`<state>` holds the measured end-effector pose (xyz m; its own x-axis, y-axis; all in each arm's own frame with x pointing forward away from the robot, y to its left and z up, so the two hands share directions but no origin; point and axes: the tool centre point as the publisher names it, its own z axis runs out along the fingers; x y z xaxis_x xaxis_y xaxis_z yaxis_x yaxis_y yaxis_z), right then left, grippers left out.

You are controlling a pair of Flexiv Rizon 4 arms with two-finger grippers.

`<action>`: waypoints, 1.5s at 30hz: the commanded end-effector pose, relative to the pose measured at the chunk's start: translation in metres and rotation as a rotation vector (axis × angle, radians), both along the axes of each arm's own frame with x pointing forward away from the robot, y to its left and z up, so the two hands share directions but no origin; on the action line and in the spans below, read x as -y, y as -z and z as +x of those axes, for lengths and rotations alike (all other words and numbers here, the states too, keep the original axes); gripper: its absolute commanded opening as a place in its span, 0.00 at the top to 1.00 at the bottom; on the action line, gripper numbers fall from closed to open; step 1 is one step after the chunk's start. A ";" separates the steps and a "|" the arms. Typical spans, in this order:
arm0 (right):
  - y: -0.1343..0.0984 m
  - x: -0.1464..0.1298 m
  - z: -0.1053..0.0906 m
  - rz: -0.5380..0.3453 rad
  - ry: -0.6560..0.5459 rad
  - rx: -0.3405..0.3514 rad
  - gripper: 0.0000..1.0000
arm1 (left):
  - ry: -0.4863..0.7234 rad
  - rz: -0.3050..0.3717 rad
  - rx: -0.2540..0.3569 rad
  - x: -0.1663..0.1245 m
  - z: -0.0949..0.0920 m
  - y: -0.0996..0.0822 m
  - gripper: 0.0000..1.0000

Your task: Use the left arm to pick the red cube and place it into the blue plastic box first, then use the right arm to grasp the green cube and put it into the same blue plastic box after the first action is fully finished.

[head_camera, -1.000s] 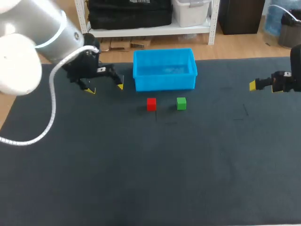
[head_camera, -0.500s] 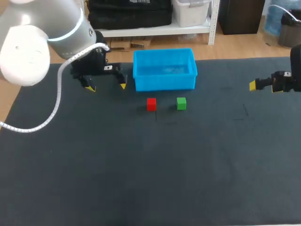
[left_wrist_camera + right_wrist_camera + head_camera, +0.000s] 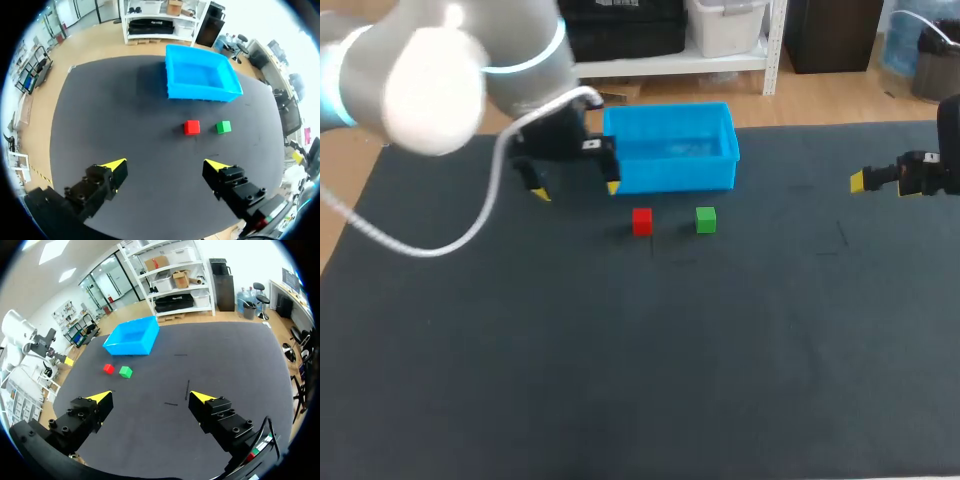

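Dark table (image 3: 620,380): red cube (image 3: 641,221), green cube (image 3: 706,220) near blue plastic box (image 3: 670,150) — left gripper (image 3: 576,190), fingers apart, now nearer the box; right gripper (image 3: 150,399) likewise apart, unmoved.

Silver left arm (image 3: 440,60), looping white cable (image 3: 430,252), black pincer (image 3: 576,190) tipped yellow.

No readable text, label, brand, number or sign anywhere
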<state>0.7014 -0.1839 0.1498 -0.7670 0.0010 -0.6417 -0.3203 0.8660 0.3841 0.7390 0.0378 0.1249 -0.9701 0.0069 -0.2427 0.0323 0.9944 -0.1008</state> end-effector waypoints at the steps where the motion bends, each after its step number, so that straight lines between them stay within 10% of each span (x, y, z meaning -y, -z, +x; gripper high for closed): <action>1: 0.000 0.001 -0.001 -0.001 -0.001 0.000 0.00 | -0.003 0.069 -0.084 0.031 0.033 0.009 0.00; 45: 0.000 0.001 -0.001 -0.001 -0.001 0.000 0.00 | 0.009 0.025 -0.122 0.069 0.052 0.047 0.00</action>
<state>0.7014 -0.1838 0.1498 -0.7670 0.0008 -0.6416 -0.3204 0.8660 0.3840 0.7872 -0.0287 0.0814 -0.9922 0.0203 -0.1226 0.0306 0.9961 -0.0828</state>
